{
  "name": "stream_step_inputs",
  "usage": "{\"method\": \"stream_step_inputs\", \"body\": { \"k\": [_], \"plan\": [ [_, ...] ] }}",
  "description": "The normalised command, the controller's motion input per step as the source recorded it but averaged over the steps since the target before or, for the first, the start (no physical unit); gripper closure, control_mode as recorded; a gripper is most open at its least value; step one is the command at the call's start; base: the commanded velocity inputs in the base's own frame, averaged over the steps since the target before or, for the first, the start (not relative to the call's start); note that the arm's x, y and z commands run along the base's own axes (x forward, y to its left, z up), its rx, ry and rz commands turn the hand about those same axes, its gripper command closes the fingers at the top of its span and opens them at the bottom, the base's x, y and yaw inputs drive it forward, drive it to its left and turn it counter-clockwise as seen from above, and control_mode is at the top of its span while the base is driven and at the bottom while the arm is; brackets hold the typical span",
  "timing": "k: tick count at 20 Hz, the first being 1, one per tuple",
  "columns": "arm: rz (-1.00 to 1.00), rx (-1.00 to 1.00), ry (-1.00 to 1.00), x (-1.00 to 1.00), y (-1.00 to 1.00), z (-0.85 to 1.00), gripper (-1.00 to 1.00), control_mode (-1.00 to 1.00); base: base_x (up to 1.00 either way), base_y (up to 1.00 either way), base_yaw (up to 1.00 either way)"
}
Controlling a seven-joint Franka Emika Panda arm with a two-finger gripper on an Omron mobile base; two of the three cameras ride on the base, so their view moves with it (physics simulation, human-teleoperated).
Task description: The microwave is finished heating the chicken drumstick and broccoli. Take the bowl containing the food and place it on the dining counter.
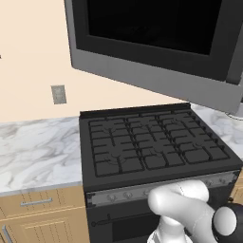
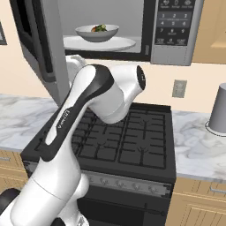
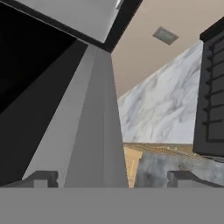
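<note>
above the black stove point(image 2: 128, 141), the microwave point(image 2: 172, 31) is hanging open, its door point(image 2: 37, 39) swinging out to the left. inside, the bowl point(image 2: 97, 33) is sitting on the turntable point(image 2: 99, 43), holding broccoli point(image 2: 100, 28). marble worktops point(image 2: 198, 145) are flanking the stove. the gripper point(image 3: 112, 178) is standing wide apart, holding nothing, beside the door's edge.

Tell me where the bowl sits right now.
In the right base view, the bowl rests on the white turntable inside the open microwave, above the stove, left of its button panel.
</note>
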Motion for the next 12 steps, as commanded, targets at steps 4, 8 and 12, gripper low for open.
{"method": "stream_step_inputs", "body": {
  "k": [4, 8, 12],
  "plan": [
    [0.21, 0.0, 0.0, -0.63, 0.99, 0.0, -1.0, -1.0, 0.0, 0.0, 0.0],
    [0.11, 0.0, 0.0, -0.56, 1.0, 0.0, -1.0, -1.0, 0.0, 0.0, 0.0],
    [0.01, 0.0, -0.05, -0.44, 1.0, 0.0, -1.0, -1.0, 0.0, 0.0, 0.0]
  ]
}}
